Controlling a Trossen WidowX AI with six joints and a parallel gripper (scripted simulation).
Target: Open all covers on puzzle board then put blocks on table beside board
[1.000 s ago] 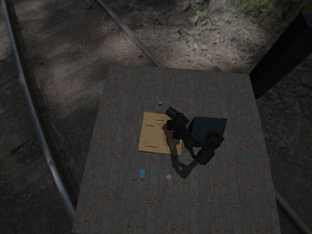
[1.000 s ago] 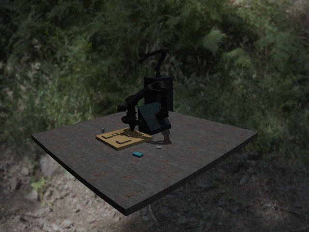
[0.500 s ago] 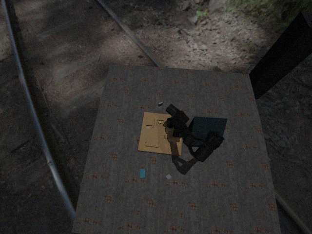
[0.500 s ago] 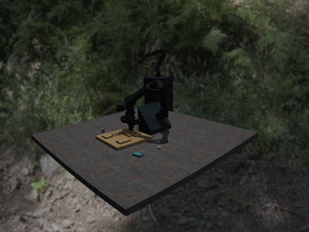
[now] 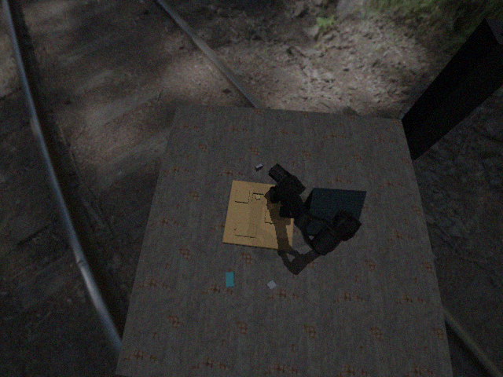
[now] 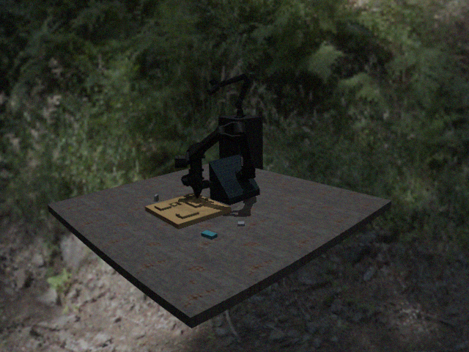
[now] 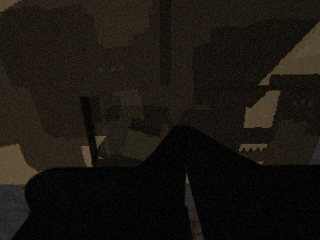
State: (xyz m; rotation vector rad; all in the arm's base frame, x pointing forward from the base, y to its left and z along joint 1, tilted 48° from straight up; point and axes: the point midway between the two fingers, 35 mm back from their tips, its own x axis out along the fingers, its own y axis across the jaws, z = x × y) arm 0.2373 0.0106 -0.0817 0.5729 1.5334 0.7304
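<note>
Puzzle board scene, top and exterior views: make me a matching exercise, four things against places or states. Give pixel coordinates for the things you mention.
1. flat teal block (image 5: pixel 229 279) (image 6: pixel 209 234)
2. tan puzzle board (image 5: pixel 240 239) (image 6: pixel 179 223)
3. black parallel-jaw gripper (image 6: pixel 197 195)
4. dark blue-green wedge-shaped body (image 5: pixel 339 203) (image 6: pixel 227 182)

A. shut, above the board
B. beside the arm
C. under the arm's shadow, partly
D. on the table, off the board

1-D; 2-C; 3-A; 4-B

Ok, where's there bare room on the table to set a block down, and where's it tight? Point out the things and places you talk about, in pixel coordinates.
Room: between the teal block (image 5: pixel 229 279) (image 6: pixel 209 234) and the table's near edge in the exterior view. Tight: the board's (image 5: pixel 244 217) (image 6: pixel 170 218) side where the gripper (image 6: pixel 197 196) and wedge (image 5: pixel 339 203) (image 6: pixel 227 177) crowd together.
</note>
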